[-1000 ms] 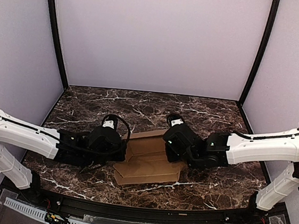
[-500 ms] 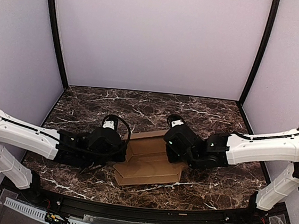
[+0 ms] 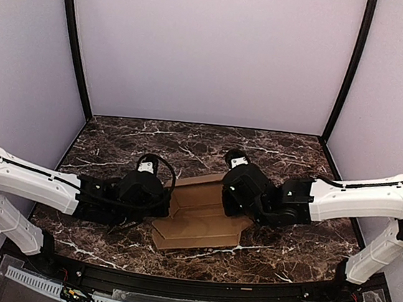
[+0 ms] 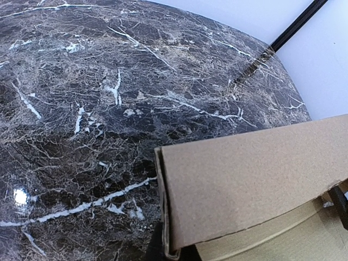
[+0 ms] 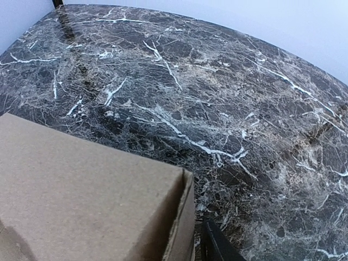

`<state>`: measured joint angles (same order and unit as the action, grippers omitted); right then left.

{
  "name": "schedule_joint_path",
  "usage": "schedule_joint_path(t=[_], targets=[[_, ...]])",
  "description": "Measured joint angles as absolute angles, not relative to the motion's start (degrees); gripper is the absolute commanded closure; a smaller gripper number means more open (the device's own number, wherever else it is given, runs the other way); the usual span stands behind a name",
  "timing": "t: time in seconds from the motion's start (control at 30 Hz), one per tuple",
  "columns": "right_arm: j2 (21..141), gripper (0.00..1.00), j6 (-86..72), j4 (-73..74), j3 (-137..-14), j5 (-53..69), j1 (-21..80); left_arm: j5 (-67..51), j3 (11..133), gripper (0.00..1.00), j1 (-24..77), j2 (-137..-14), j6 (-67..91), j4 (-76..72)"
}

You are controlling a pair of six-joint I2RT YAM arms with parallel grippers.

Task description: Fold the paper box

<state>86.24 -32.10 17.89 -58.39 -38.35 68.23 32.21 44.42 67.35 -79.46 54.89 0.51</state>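
1. The left arm (image 3: 32,184) reaches in low from the left. The left gripper (image 3: 157,215) has its fingers pressed together on the near edge of the plain brown cardboard paper box (image 3: 201,227).
2. The right arm (image 3: 358,200) reaches in low from the right, with the right gripper (image 3: 233,210) at the box's opposite end. Only 1 finger (image 5: 217,247) shows, just beside the cardboard edge, so I cannot tell whether the fingers are apart or together.
3. The box lies partly folded between both pairs of fingers, on the dark white-veined marble table (image 3: 187,146).

paper box (image 4: 255,179): matt brown cardboard, fine fibrous grain
worktop (image 4: 109,81): glossy dark marble-look, white veins, glare spot
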Motion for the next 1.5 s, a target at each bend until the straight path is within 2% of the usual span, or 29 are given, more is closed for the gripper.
schedule_joint_path(t=[0.33, 0.53, 0.63, 1.27, 1.5], targets=[[84.82, 0.61, -31.97, 17.37, -59.24, -38.35, 68.27, 32.08, 44.42, 0.99, 67.37, -79.96, 55.05, 0.45], [84.64, 0.77, -32.34, 17.28, -59.24, -37.95, 68.31, 32.12, 44.42, 0.99, 67.37, -79.96, 55.16, -0.05], [84.64, 0.79, -32.23, 17.91, -59.24, -37.95, 68.38, 32.25, 44.42, 0.99, 67.37, -79.96, 55.16, -0.05], [85.08, 0.75, -36.80, 21.58, -59.24, -39.27, 71.75, 33.30, 45.08, 0.99, 67.68, -81.19, 57.71, 2.15], [85.73, 0.70, -39.48, 22.61, -59.24, -39.79, 73.43, 33.69, 46.24, 0.99, 67.79, -82.17, 59.68, 4.73]])
